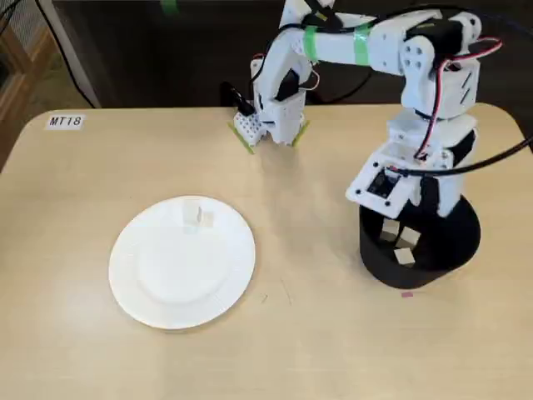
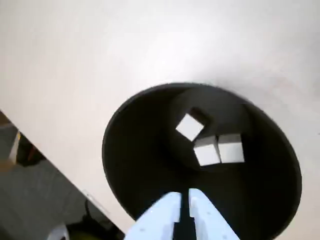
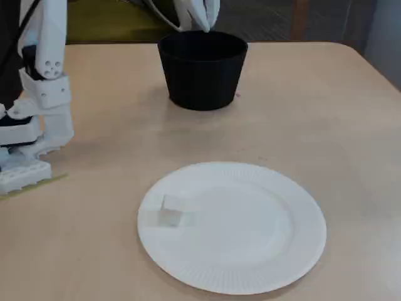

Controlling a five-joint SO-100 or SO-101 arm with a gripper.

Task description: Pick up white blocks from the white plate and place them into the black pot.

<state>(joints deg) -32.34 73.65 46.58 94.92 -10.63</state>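
Note:
The black pot (image 1: 433, 254) stands at the right of the table and holds three white blocks (image 2: 206, 151). They also show through its mouth in a fixed view (image 1: 405, 242). My gripper (image 2: 185, 197) hangs over the pot's mouth with its jaws together and nothing between them. In a fixed view its white fingertips (image 3: 199, 20) sit just above the pot's (image 3: 202, 72) far rim. The white plate (image 1: 166, 283) lies at the left with one white block (image 1: 196, 212) near its far edge. The plate (image 3: 250, 251) and that block (image 3: 172, 207) show in the other fixed view too.
The arm's base (image 1: 271, 117) is clamped at the table's far edge. A label reading MT18 (image 1: 65, 122) is stuck at the far left corner. A small pink mark (image 1: 406, 293) lies by the pot's foot.

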